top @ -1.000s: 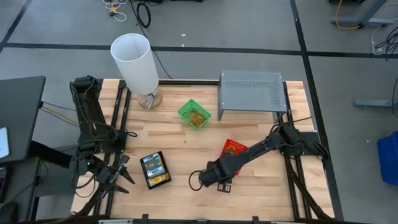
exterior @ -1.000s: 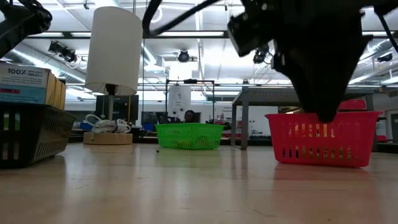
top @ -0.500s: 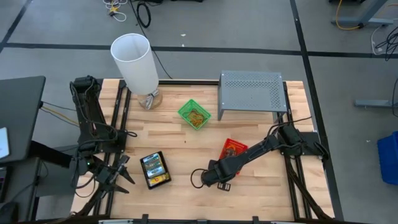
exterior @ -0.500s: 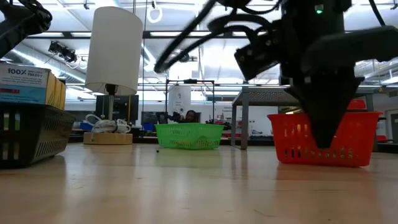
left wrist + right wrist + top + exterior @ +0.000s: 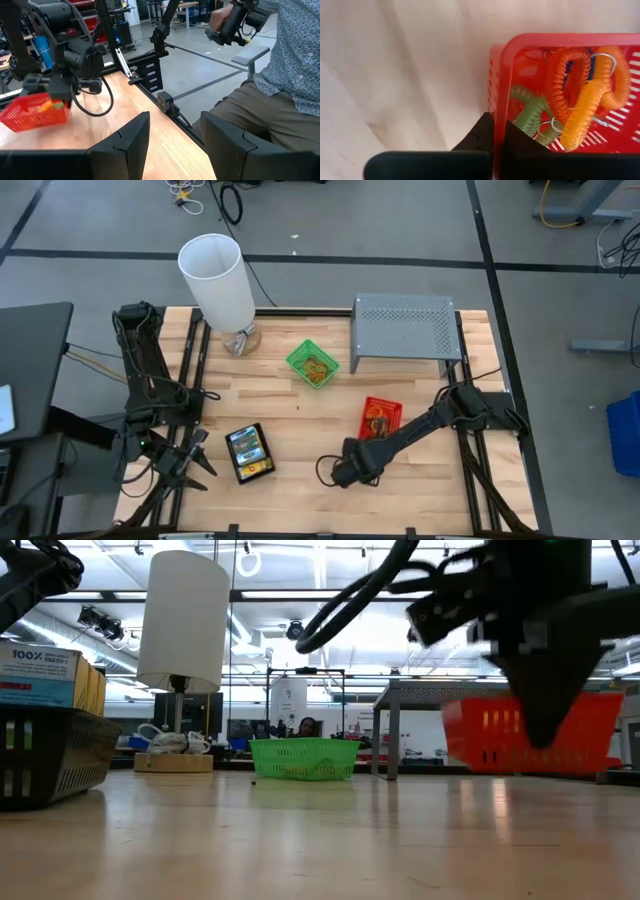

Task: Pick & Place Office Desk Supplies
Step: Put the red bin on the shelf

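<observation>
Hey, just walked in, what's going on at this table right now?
The right gripper is clamped on the rim of the red tray of coloured loop bands and holds it lifted off the table. The left gripper waits open at the table's near left edge, beside the black tray. The green tray sits mid-table.

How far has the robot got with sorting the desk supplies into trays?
Looks done: coiled loop bands lie in the red tray, items in the green tray, a crayon box in the black tray. In hand: the right end effector grips the red tray's rim, tilted clear of the table. Remaining: setting it down. The left end effector waits open.
</observation>
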`<state>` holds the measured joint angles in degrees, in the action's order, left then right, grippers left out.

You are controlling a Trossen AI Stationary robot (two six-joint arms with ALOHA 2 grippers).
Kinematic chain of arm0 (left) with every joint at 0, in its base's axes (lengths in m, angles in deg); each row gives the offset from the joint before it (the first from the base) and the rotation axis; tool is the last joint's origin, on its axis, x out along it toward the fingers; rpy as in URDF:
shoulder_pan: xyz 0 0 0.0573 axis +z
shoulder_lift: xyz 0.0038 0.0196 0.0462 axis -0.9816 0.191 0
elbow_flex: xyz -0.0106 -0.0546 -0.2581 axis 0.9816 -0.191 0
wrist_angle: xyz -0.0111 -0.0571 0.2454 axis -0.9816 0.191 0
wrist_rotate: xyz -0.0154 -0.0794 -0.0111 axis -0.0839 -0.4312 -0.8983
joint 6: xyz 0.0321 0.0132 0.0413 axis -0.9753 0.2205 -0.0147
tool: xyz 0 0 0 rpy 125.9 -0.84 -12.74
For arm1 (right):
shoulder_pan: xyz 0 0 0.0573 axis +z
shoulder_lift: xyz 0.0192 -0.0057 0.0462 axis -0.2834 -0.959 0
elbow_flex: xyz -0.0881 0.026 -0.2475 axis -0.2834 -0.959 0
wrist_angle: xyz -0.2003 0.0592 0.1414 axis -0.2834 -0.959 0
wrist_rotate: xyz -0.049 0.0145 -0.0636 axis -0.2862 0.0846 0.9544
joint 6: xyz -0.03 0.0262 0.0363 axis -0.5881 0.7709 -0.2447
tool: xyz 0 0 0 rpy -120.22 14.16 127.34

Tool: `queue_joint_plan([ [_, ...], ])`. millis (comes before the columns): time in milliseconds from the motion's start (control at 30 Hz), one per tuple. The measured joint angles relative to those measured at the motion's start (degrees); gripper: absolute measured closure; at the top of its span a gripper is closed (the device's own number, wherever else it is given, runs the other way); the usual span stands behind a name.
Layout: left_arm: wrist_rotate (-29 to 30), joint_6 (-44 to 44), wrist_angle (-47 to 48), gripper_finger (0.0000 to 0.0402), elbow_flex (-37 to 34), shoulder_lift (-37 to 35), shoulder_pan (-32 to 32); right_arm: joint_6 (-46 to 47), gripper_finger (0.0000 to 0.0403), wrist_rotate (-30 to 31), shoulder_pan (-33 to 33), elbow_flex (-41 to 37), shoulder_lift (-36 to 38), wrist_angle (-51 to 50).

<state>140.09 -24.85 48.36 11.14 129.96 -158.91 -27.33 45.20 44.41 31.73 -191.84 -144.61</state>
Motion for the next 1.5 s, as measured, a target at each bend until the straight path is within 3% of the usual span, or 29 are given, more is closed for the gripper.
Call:
queue_joint_plan([
  [200,0.0,0.0,0.0,0.0220,0.0,0.0,0.0,0.3,0.0401,3.3,0.1,5.5,0.0,-10.7],
  [333,0.0,0.0,0.0,0.0220,0.0,0.0,0.0,-2.4,0.0401,3.6,-1.0,7.2,2.5,-10.8],
  [700,0.0,0.2,0.0,0.0220,0.0,0.0,0.0,-5.9,0.0402,13.3,-6.7,7.4,14.2,-10.6],
  [933,0.0,0.4,0.0,0.0220,0.0,0.0,0.0,-15.0,0.0402,14.6,-13.2,7.5,19.6,-10.7],
  [1500,0.0,1.8,0.0,0.0220,0.0,0.0,0.0,-44.8,0.0403,9.0,-33.6,7.5,19.8,-10.6],
])
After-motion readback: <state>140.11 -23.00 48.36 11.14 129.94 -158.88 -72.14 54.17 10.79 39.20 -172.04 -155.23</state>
